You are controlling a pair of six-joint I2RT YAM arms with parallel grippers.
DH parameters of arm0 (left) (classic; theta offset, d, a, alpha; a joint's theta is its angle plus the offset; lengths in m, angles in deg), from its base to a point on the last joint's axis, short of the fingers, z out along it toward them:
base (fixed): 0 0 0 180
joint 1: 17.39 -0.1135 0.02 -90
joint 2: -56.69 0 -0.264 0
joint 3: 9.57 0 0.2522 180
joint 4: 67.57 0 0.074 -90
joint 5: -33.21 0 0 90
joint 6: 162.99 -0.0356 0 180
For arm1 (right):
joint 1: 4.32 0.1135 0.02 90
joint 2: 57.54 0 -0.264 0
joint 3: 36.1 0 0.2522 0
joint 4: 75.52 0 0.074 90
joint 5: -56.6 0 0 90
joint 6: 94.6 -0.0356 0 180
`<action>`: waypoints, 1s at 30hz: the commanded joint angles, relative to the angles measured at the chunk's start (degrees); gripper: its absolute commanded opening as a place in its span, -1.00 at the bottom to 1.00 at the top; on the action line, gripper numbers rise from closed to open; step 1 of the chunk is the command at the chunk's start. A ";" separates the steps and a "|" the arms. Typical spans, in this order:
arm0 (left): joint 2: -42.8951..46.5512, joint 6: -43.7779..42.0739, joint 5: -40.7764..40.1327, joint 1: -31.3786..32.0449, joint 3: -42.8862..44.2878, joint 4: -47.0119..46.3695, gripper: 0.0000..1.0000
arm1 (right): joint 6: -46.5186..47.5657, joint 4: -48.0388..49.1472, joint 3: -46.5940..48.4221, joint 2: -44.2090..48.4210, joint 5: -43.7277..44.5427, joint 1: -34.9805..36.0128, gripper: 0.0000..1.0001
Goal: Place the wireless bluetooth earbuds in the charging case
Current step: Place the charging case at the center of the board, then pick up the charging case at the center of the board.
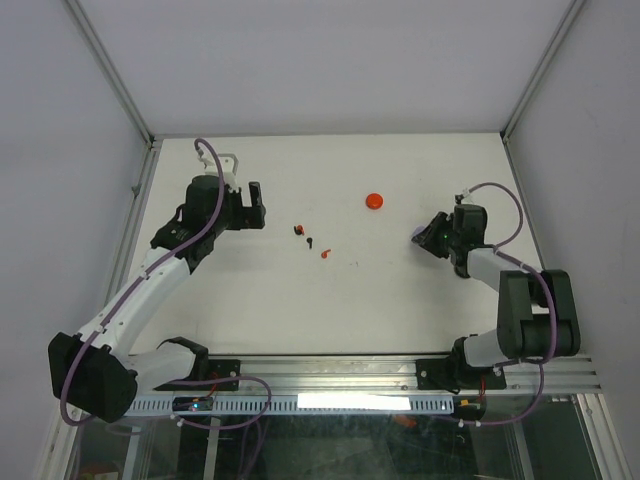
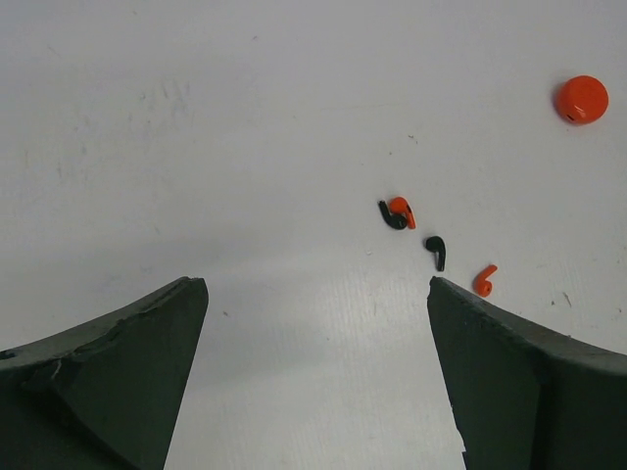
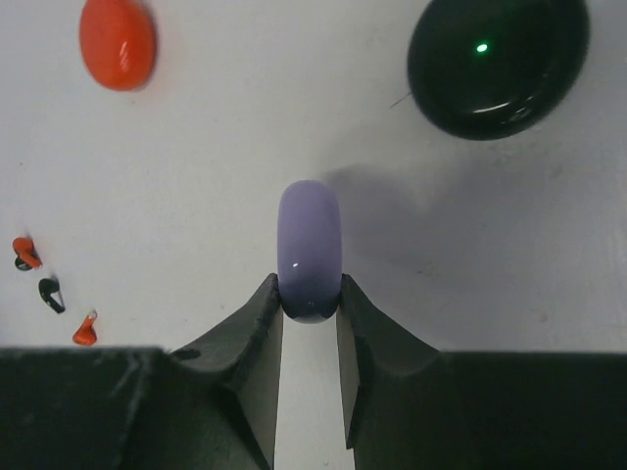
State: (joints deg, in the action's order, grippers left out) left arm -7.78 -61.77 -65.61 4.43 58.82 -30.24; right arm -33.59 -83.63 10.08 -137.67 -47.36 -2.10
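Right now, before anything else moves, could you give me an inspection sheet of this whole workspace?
Surface: white table, faintly scuffed.
Job's things: four earbuds loose mid-table, two red, two black, one red and one black touching; red case closed, farther back; black case showing a green light; lavender case in the right gripper.
Clutter: nothing seen.
Grippers: left gripper open and empty, facing the earbuds; right gripper shut on the lavender case, held on edge.
Cables: purple cables looped along both arms, clear of the earbuds.
Surroundings: white walls, metal frame, rail at the near edge.
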 commanded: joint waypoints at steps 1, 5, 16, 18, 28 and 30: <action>2.84 -1.01 1.50 -1.42 -0.93 -4.13 0.98 | -2.54 1.55 4.84 -3.77 1.68 -2.41 -0.85; 3.77 -0.80 2.99 -2.11 -1.79 -4.99 0.98 | -1.74 -0.64 7.05 -6.96 3.54 -3.57 -0.55; 3.82 1.01 6.07 -6.09 -1.95 -4.75 0.98 | 3.15 -13.14 10.51 -2.54 9.87 -1.18 0.29; 3.78 1.36 7.20 -7.06 -1.94 -4.76 0.98 | 5.26 -15.15 12.07 -1.14 12.75 1.47 0.35; 5.12 0.83 10.79 -8.33 -2.55 -5.23 0.98 | 17.52 -7.93 20.03 -7.31 13.69 13.30 0.48; 5.10 0.50 11.24 -8.37 -2.83 -5.42 0.98 | 19.39 -6.72 22.02 -9.90 13.93 15.22 0.49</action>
State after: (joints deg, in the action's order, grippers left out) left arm -4.76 -60.44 -56.61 -3.26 56.57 -32.45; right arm -20.56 -95.22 27.63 -143.49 -34.20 10.36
